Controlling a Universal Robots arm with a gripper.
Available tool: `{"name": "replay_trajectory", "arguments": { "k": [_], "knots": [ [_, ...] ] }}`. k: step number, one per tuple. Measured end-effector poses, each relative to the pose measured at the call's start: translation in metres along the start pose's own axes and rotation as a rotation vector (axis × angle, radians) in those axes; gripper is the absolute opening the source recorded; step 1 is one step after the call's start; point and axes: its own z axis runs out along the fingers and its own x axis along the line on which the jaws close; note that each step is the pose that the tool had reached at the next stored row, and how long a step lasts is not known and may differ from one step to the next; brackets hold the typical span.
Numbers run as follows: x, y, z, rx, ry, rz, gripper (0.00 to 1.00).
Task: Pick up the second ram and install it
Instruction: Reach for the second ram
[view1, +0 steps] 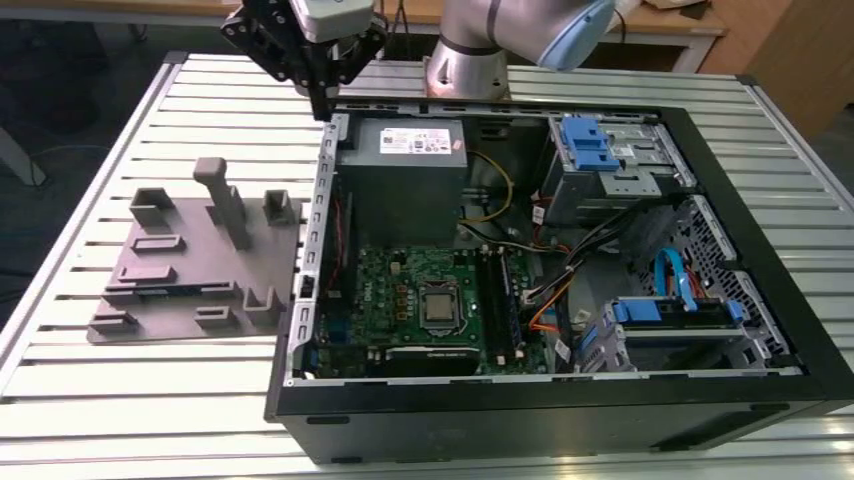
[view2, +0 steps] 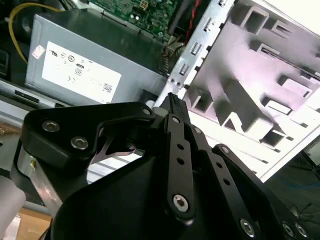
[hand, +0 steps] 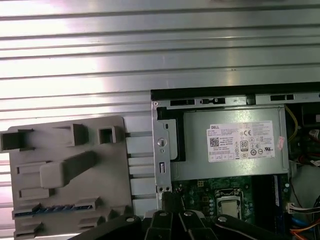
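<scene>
Holds tool (view1: 324, 108) over corner of open computer case (view1: 747, 210), next to power supply (view1: 400, 165) | shows tips closed together, nothing clamped | finds second ram (hand: 50, 210) on edge in a slot of grey fixture (hand: 60, 150) on slatted desk (view1: 200, 100), outside the case, well apart from tool

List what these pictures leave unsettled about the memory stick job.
1. Memory slots, exterior view: too small and dark to tell whether sticks sit in them.
2. Bluish strip in the grey fixture, first wrist view: too blurred to identify as a stick.
3. Pincer, second wrist view: its own black body hides anything beneath it.
</scene>
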Motion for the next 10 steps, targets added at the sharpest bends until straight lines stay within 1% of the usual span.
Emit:
{"name": "replay_trajectory", "arguments": {
  "k": [4, 10],
  "knots": [
    [0.0118, -0.0009, -0.0003, 0.0001, 0.0001, 0.000, 0.10],
    [0.0355, -0.0027, -0.0009, 0.0000, -0.0003, 0.000, 0.10]
  ]
}}
